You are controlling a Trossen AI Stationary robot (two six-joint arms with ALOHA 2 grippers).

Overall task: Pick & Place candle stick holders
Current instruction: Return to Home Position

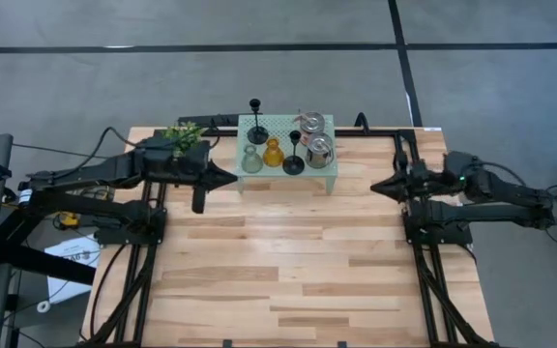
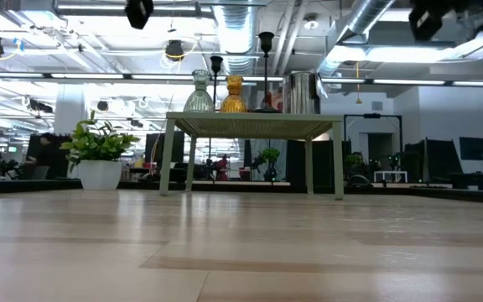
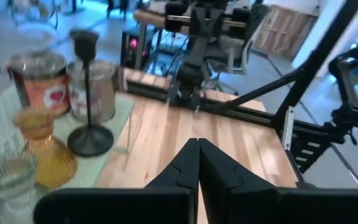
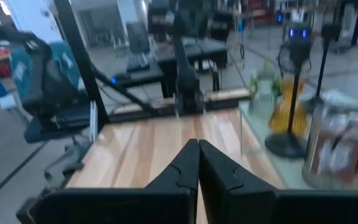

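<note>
Several candle stick holders stand by their bases on a small pale green stand [image 1: 329,180] at the table's far middle. They are two slim black stemmed ones [image 1: 257,121] [image 1: 293,157], an amber glass one [image 1: 273,153], a pale green glass one [image 1: 250,160] and two silvery jars [image 1: 309,124] [image 1: 319,150]. My left gripper [image 1: 234,178] is shut and empty, level, just left of the stand. My right gripper [image 1: 374,186] is shut and empty, to the stand's right. The left wrist view shows a black holder [image 3: 89,93] and the amber one [image 3: 42,149] beside my shut fingers.
A small green potted plant [image 1: 184,135] stands at the far left, behind my left arm. The stand's legs [image 2: 174,159] lift its top above the wooden table [image 1: 288,271], whose near half lies bare. Black arm frames run along both sides.
</note>
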